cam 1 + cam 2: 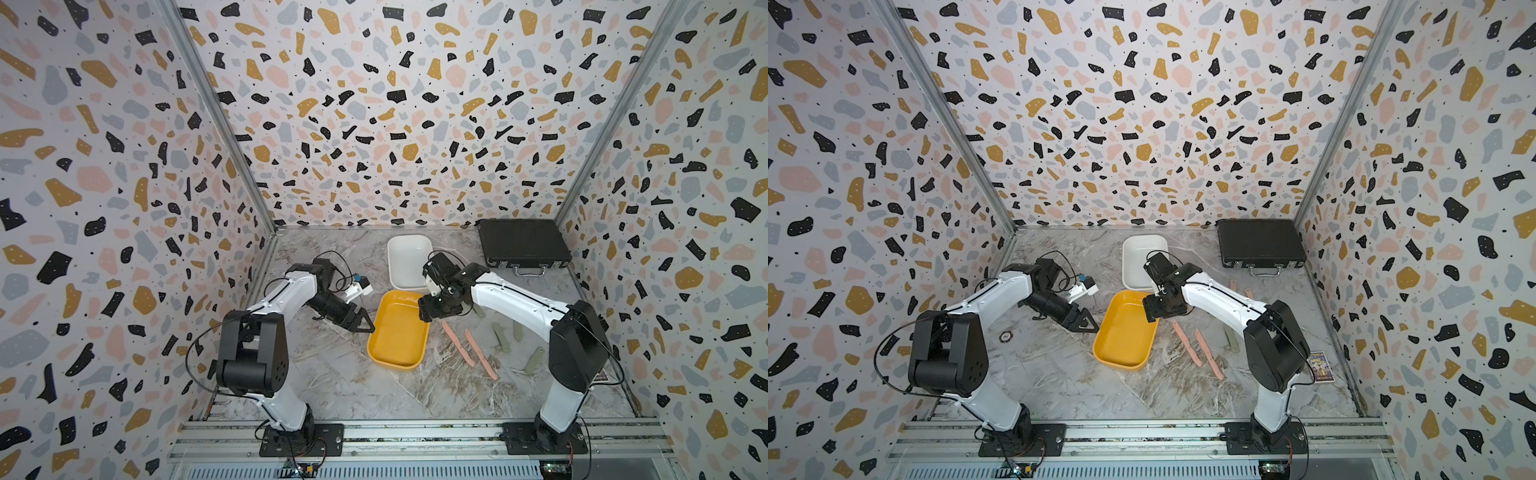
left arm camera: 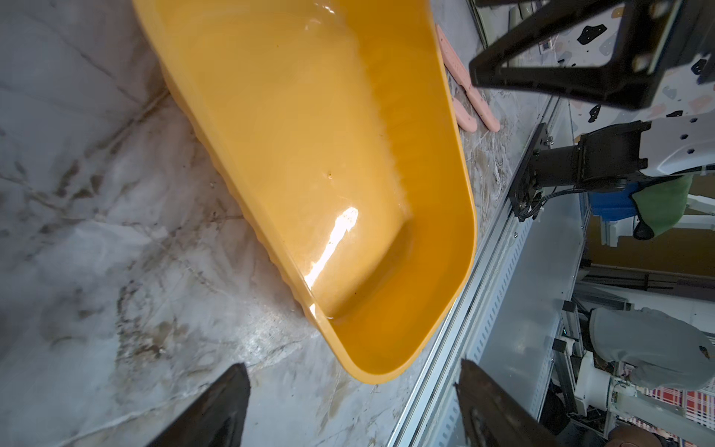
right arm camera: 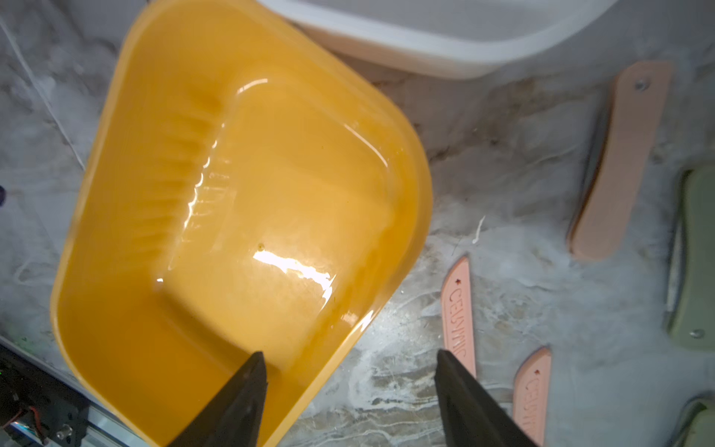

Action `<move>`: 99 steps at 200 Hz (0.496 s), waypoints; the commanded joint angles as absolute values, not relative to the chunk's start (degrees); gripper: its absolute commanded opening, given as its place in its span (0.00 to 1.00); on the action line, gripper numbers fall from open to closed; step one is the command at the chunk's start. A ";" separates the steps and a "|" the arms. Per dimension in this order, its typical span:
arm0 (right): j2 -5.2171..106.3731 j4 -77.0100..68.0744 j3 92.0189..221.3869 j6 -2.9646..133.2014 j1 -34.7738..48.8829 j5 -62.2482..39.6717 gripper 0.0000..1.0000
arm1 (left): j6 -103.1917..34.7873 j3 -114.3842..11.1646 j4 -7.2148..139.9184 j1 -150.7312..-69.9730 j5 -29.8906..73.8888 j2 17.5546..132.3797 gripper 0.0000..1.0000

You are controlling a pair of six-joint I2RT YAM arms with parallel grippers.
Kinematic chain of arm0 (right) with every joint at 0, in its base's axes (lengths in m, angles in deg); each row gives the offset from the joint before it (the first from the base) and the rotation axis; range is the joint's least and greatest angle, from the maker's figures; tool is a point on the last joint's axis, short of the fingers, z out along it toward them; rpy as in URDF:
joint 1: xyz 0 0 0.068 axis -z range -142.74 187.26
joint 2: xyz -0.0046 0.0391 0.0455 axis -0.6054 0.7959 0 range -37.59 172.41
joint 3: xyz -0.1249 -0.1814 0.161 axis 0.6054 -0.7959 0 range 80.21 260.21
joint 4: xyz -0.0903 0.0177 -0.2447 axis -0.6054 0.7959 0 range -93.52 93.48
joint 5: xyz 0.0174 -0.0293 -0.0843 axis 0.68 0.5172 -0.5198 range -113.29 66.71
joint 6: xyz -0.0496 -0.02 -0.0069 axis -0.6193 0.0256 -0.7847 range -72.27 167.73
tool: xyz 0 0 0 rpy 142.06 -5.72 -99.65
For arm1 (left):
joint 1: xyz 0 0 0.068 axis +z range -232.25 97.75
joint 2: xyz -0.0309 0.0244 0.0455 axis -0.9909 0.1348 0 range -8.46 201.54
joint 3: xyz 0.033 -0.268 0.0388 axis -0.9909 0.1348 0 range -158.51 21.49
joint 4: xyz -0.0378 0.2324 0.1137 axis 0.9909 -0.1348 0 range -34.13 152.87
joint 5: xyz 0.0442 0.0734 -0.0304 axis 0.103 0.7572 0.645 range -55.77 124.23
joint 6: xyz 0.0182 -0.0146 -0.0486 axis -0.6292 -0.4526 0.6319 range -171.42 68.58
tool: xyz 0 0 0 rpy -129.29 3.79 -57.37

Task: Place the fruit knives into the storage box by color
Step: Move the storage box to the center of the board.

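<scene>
So neither tub had anything in it at this point: the yellow tray (image 1: 399, 332) and the white tray (image 1: 409, 259) behind it were both bare. All the knives were out on the marble table (image 1: 332, 374), two pink knives (image 1: 458, 344) just right of the yellow tray and the green knives (image 1: 498, 332) further right, partly under the right arm. The right gripper (image 1: 424, 316) was part open and holding nothing, and from its wrist cam the jaws sat either side of the yellow tray's rim. Looked to me like closing both grippers on the yellow tray's rims was up next. The knives are thin and flat on a slick top, so I'd turn the wrist to close across a pink one's narrow width near the middle, fingertips almost scraping the table. Pick one tub per colour and stick to it. The left gripper (image 1: 368, 326) was spread and empty too, nosed up by the tray's left rim. Both arms reached inward with wrists tipped down, and the right forearm crossed over the green ones. The black case (image 1: 523, 243) sat well out of the way at the back.
</scene>
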State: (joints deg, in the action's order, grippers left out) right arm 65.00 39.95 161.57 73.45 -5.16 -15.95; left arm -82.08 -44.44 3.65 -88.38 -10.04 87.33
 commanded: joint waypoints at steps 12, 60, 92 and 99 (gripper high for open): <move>65.74 37.65 160.71 75.78 -6.77 -14.97 0.70 | -82.76 -42.26 4.60 -88.90 -11.72 88.93 0.85; 68.26 37.40 161.71 74.88 -6.86 -15.72 0.70 | -82.09 -40.25 6.36 -92.46 -12.53 89.58 0.86; 70.80 37.93 164.24 73.77 -6.70 -16.09 0.70 | -82.67 -40.12 5.30 -93.31 -12.68 89.53 0.86; 71.33 38.04 164.66 73.62 -6.60 -16.04 0.70 | -82.91 -39.96 5.05 -93.65 -12.77 89.38 0.86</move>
